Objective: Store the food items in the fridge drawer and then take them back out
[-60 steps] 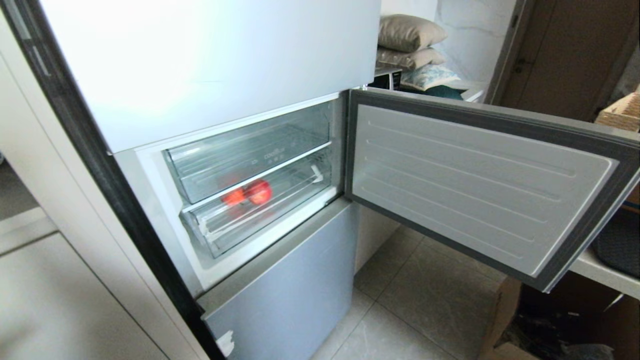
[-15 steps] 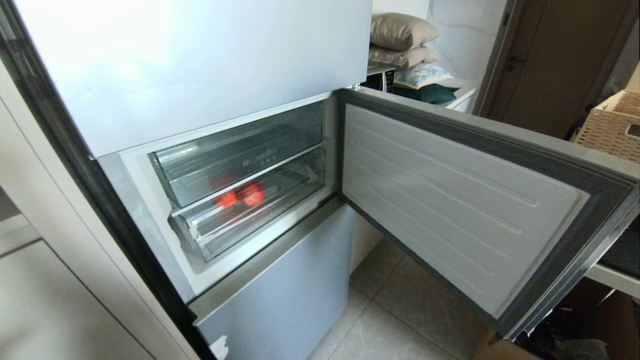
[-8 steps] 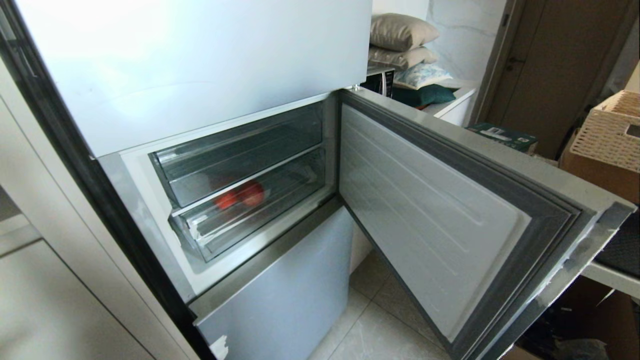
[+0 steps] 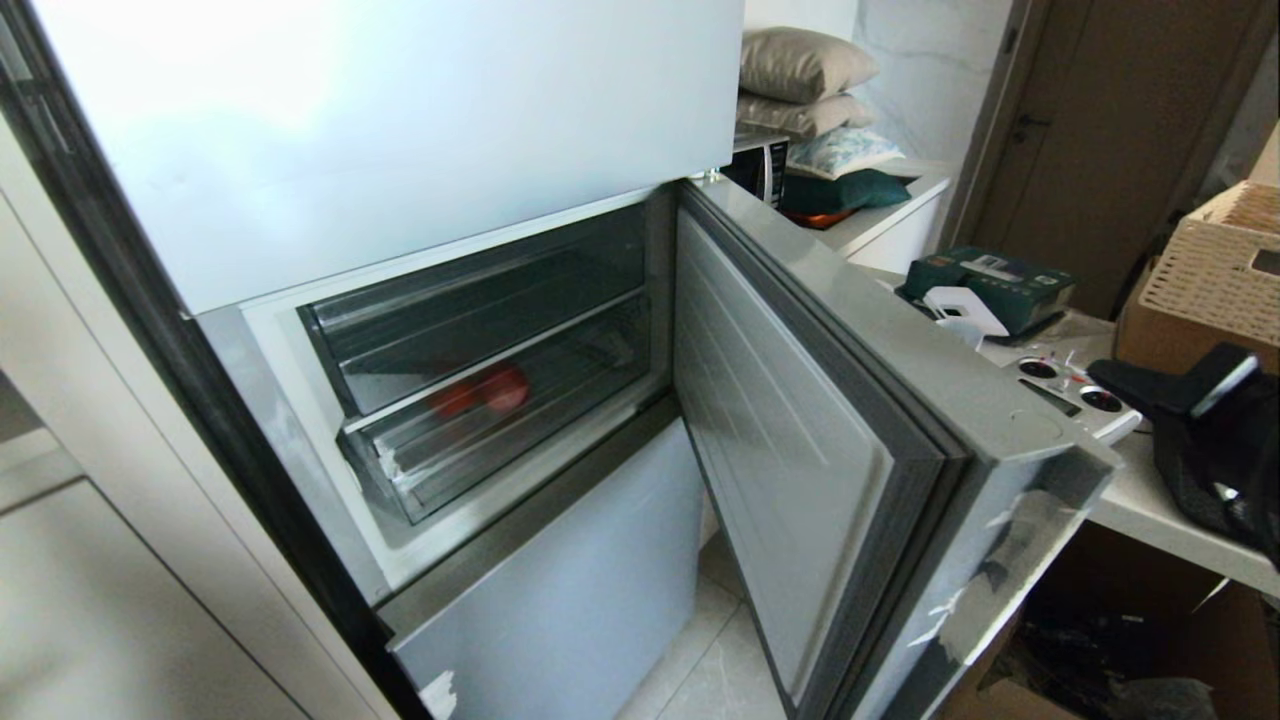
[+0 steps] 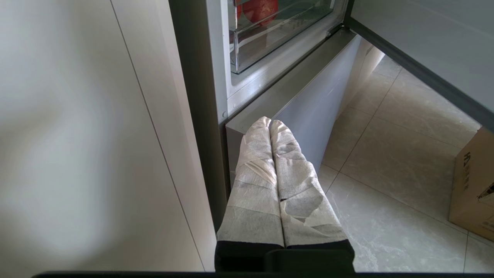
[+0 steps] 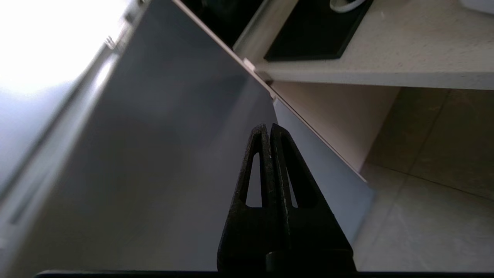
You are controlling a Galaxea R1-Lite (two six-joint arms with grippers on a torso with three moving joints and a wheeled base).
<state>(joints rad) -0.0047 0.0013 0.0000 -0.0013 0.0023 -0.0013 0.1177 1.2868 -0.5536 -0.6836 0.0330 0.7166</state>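
Note:
A glossy orange-red food item point(image 4: 505, 388) lies in the fridge drawer point(image 4: 470, 455), the lower clear bin of the open middle compartment; a smaller red shape point(image 4: 452, 400) sits just left of it. It also shows in the left wrist view as the food item point(image 5: 260, 7) behind the fridge drawer's clear front point(image 5: 278, 42). The compartment door point(image 4: 780, 440) stands about half open. My right gripper point(image 6: 268, 126) is shut and empty, tips at the door's outer silver-blue face point(image 6: 154, 154). Parked low by the fridge's bottom panel, my left gripper point(image 5: 270, 121) is shut and tape-wrapped. Neither gripper shows in the head view.
An upper clear bin point(image 4: 470, 310) sits above the drawer. Right of the door, a counter point(image 4: 1150, 510) carries a green box point(image 4: 990, 275), a white device point(image 4: 1075, 385) and a wicker basket point(image 4: 1215, 270). A cardboard box point(image 5: 472, 185) stands on the tiled floor.
The compartment door has swung from wide open toward the fridge, now about halfway shut, uncovering the counter behind it. Food and drawer have not moved.

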